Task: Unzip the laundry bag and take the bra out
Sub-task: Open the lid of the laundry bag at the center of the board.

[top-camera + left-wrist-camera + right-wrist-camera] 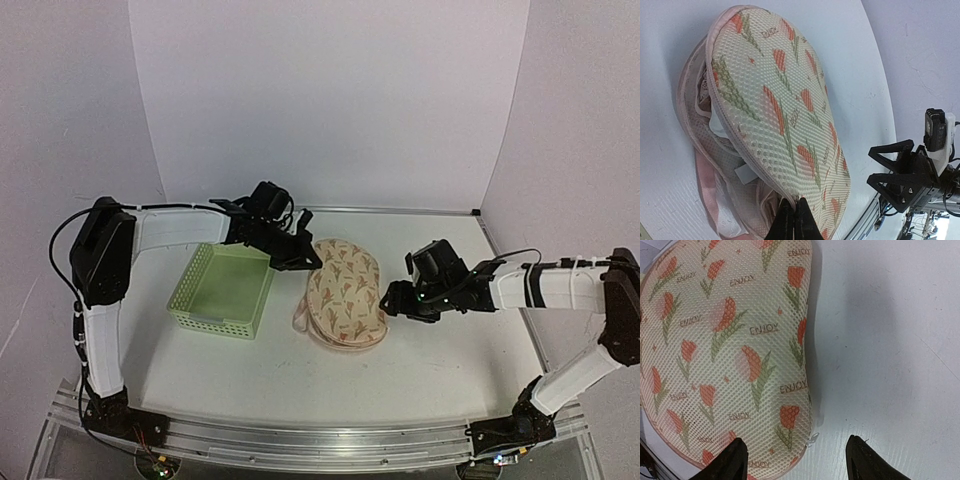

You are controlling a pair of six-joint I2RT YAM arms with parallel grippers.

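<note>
The laundry bag [345, 290], beige mesh with a red-and-green tulip print, lies in the middle of the table. My left gripper [303, 260] is at its far left edge. In the left wrist view the black fingers [793, 217] are shut on the pink zip edge of the bag's top flap [785, 100]. The flap stands lifted along that side. Pink and white bra fabric [715, 185] shows inside the opening. My right gripper [392, 300] is open at the bag's right edge. In the right wrist view [800, 462] it straddles the bag's rim [730, 355] and a small white zip pull [812, 438].
A light green plastic lattice basket [222, 290] stands just left of the bag, under the left arm. White walls close the back and sides. The right gripper also shows in the left wrist view [895, 172], beyond the bag.
</note>
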